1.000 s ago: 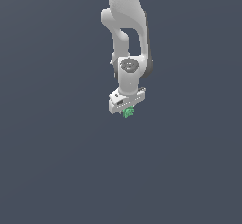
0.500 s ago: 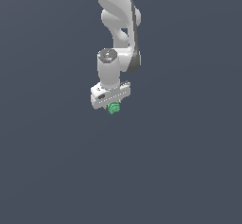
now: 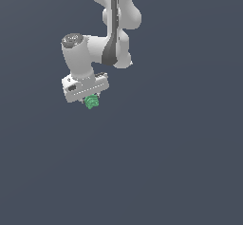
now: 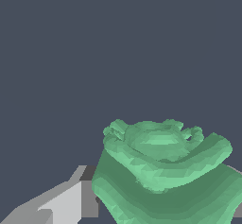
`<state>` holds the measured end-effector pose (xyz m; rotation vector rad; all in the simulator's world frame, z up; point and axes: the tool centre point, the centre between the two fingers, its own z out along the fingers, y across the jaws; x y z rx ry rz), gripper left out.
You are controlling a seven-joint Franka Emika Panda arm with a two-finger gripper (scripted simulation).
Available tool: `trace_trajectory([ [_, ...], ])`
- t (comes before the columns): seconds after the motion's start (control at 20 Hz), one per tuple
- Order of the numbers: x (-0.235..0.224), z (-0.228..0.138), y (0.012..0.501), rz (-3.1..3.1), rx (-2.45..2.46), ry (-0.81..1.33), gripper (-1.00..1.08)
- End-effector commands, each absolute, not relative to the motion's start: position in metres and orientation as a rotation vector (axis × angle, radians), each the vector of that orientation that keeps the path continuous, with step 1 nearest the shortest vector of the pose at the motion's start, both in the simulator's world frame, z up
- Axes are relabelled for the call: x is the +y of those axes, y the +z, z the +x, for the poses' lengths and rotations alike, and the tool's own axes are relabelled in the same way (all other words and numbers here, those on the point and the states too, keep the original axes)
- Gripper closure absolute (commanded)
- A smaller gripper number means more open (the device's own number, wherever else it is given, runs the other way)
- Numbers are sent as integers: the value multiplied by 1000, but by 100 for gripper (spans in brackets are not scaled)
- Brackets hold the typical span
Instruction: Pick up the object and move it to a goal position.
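Object (image 3: pixel 91 102): small bright green lump with ridged sides, sitting directly under the gripper (image 3: pixel 90 100) and touching its underside. Gripper is closed on the object, which hangs between the fingers, mostly below the white hand body. Exterior view: the arm (image 3: pixel 109 34) bends down from above, with the wrist and hand to the exterior view's left of the elbow joint; the object is the lowest point of the assembly, against plain dark grey background. Wrist view: object (image 4: pixel 165 171) is close to the camera, stepped ridges around its flank, knobbly rim on its crown; one light grey finger (image 4: pixel 61 202) shows just beside it.
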<state>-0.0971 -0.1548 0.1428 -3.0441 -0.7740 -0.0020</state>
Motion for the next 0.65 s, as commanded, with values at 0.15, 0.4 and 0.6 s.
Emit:
trace_trajectory([
  [0.15, -198, -97, 164, -3043, -777, -1, 108],
  [0.4, -220, -95, 174, -3044, -777, 0, 108],
  [0.6, -225, -94, 177, -3044, -777, 0, 108],
])
